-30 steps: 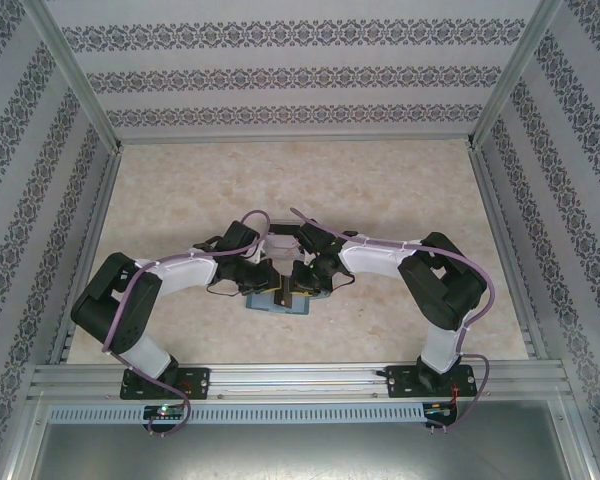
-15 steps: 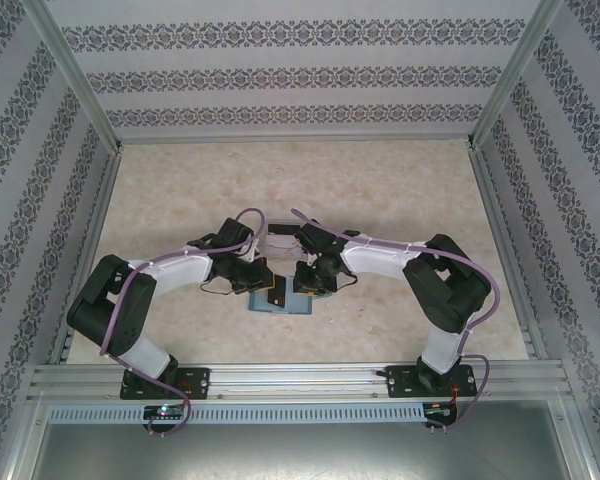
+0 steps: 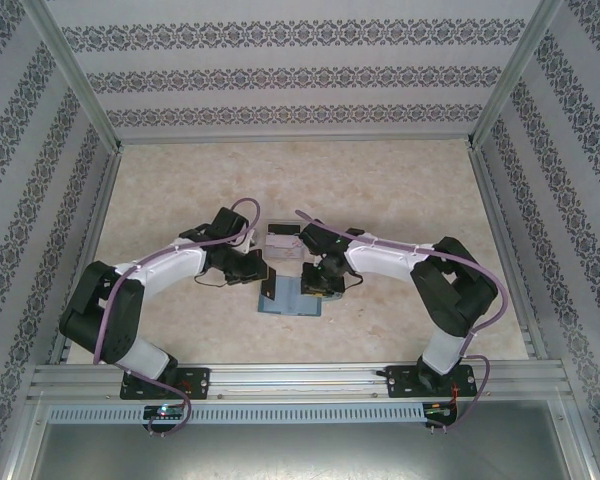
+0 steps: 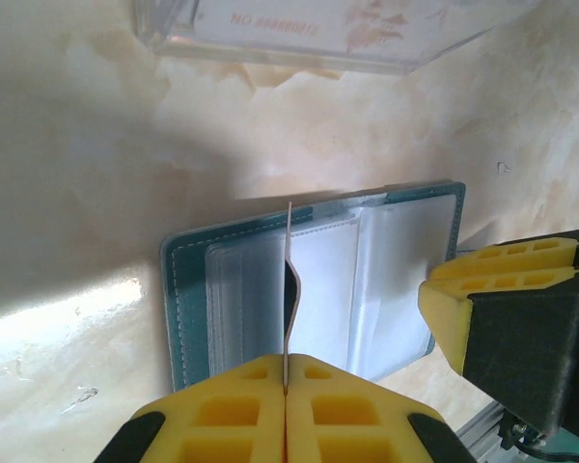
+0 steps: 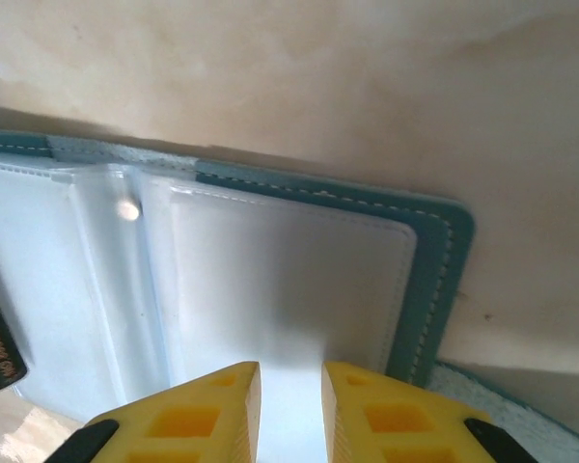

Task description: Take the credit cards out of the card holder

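1. The small teal-blue bifold card holder (image 4: 181, 309) lies open and flat near the middle of the pale marbled table (image 4: 77, 145). Its clear sleeves face up, so cards can slide out.
2. The left gripper (image 4: 287, 374) is closed tight on a thin black credit card (image 4: 289, 256), seen edge-on. The card stands upright over the holder's left panel and looks mostly free of its sleeve.
3. The right gripper (image 5: 290, 381), jaws a narrow slit apart and holding nothing, sits low on the right sleeve, probably to pin the holder down.
4. The clear plastic tray (image 4: 270, 48), with a pale card (image 4: 299, 19) inside, sits just beyond the holder.
5. Both arms bend their elbows outward, forearms converging on the holder.
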